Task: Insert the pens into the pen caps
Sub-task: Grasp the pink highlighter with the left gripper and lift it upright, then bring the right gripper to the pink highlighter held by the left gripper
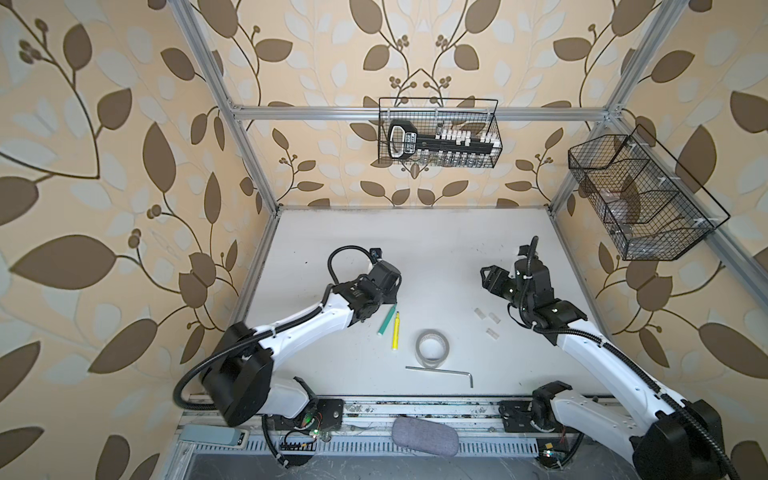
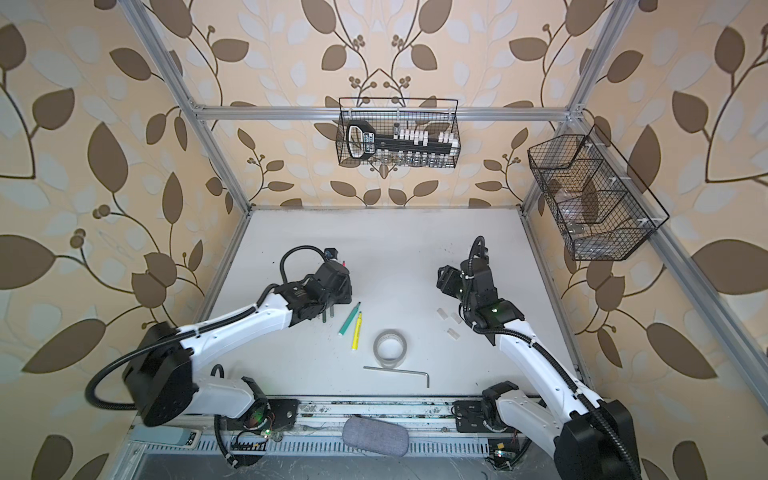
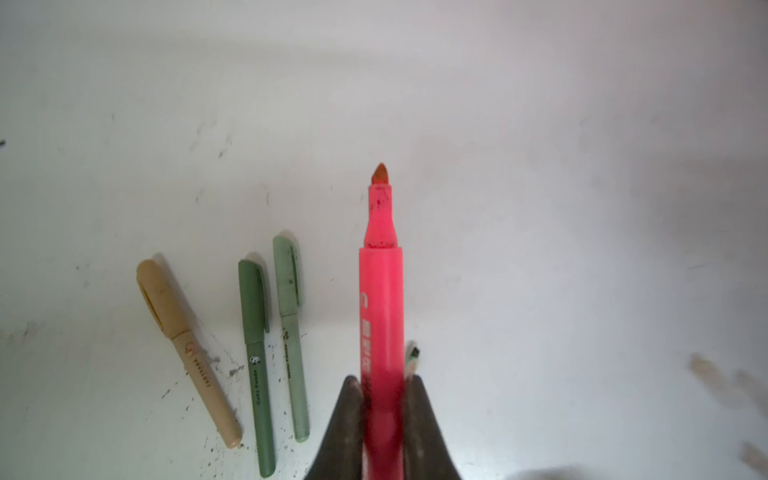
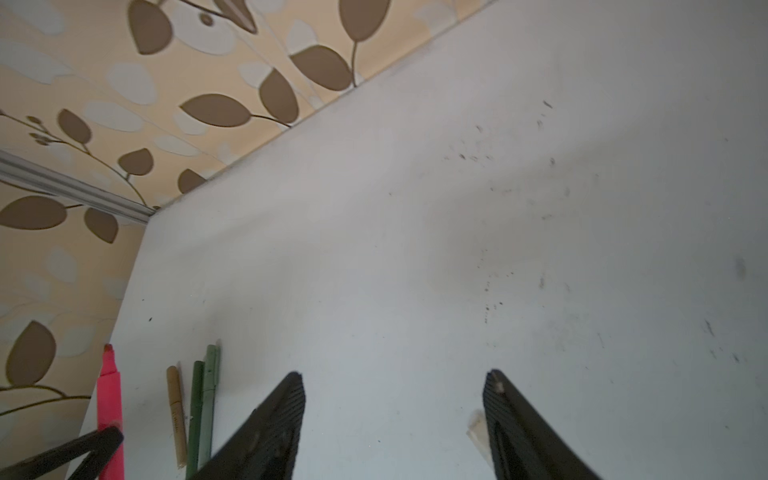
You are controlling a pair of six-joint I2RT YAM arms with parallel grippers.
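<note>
Left hand (image 3: 382, 378) pinches pink marker (image 3: 380, 291), tip bare, over table (image 3: 540, 208); right hand (image 4: 394, 374) gapes wide, empty. Mid-table lie green marker (image 1: 386, 321), yellow marker (image 1: 395, 331); tan pen (image 3: 187, 353), dark green pen (image 3: 255, 365), grey-green pen (image 3: 291, 332) (all capped) beside left hand; clear caps (image 1: 492, 332) near right hand

On the white table (image 1: 415, 257) a green marker (image 1: 386, 320) and a yellow marker (image 1: 395, 331) lie side by side, left of centre. To their right sits a roll of clear tape (image 1: 432, 347), with a silver hex key (image 1: 440, 370) just on its near side. Three clear pen caps (image 1: 494, 317) lie close together farther right.
</note>
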